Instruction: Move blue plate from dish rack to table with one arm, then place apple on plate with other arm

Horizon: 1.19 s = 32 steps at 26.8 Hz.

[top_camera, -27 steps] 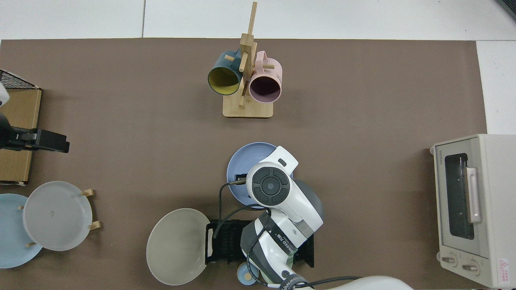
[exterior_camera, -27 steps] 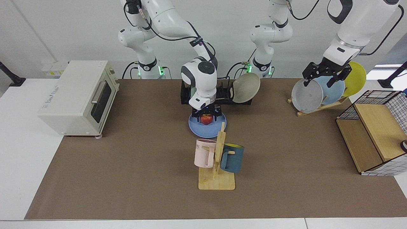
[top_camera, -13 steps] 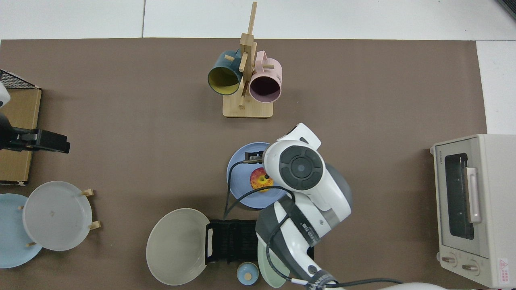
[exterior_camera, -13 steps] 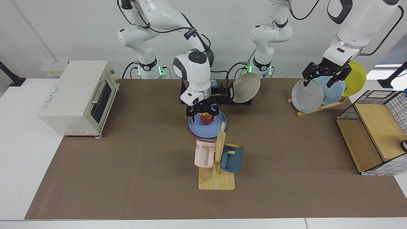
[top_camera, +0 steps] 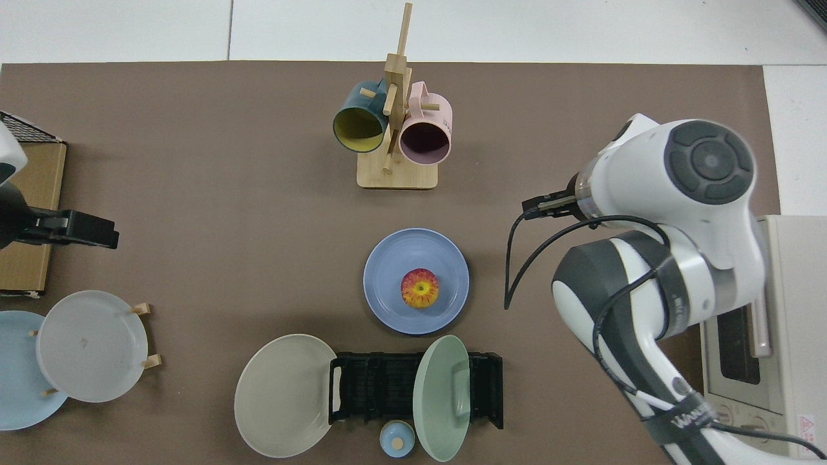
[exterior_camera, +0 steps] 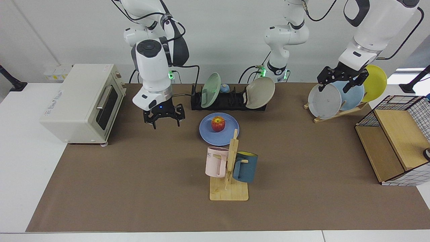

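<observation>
Apple sits on blue plate, flat on table before dish rack. Right gripper empty, fingers spread (hidden from above) — left gripper spread over plate stand.

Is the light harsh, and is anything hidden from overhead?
Facing view: even light, only a faint shadow under the small red-yellow apple on the round blue plate; the open right claw hangs beside the cream toaster oven, the open left claw over a grey plate. Top view: the right arm covers part of that oven.
</observation>
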Available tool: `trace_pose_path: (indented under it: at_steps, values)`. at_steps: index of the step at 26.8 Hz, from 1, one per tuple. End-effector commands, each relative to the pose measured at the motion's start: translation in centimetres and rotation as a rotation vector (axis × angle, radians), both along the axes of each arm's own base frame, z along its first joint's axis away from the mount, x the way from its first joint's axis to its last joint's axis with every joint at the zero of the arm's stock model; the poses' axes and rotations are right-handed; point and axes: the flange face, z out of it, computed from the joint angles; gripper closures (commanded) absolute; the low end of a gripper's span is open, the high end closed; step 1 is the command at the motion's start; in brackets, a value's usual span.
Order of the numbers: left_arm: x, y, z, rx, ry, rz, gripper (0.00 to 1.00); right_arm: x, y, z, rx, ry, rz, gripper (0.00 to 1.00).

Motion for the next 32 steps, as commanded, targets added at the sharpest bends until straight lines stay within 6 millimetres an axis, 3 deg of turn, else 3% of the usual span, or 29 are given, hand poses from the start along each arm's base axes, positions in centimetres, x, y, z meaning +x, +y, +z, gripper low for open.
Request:
trace_pose_path:
  at_steps: [1,12,15,22,26,32]
  values:
    - [-0.9,-0.3,0.0,-0.009,0.000,-0.010,0.00,0.0,-4.2,2.1,-0.003,0.030,0.031,0.00]
    - [-1.0,-0.2,-0.1,-0.009,-0.001,-0.011,0.00,-1.9,-10.6,6.5,0.061,0.056,0.016,0.00]
    - [-0.9,0.0,-0.1,-0.009,-0.001,-0.009,0.00,-2.5,-11.2,7.7,0.060,0.045,0.008,0.00]
    - [-1.0,-0.2,-0.2,-0.009,0.005,-0.013,0.00,-2.7,-13.8,8.5,0.063,0.033,-0.043,0.00]
    - [-1.0,-0.3,-0.2,-0.009,0.003,-0.013,0.00,-3.3,-14.1,9.7,0.062,0.019,-0.046,0.00]
    - [-1.0,-0.2,-0.3,-0.009,0.005,-0.011,0.00,-3.5,-15.4,9.9,0.068,0.020,-0.073,0.00]
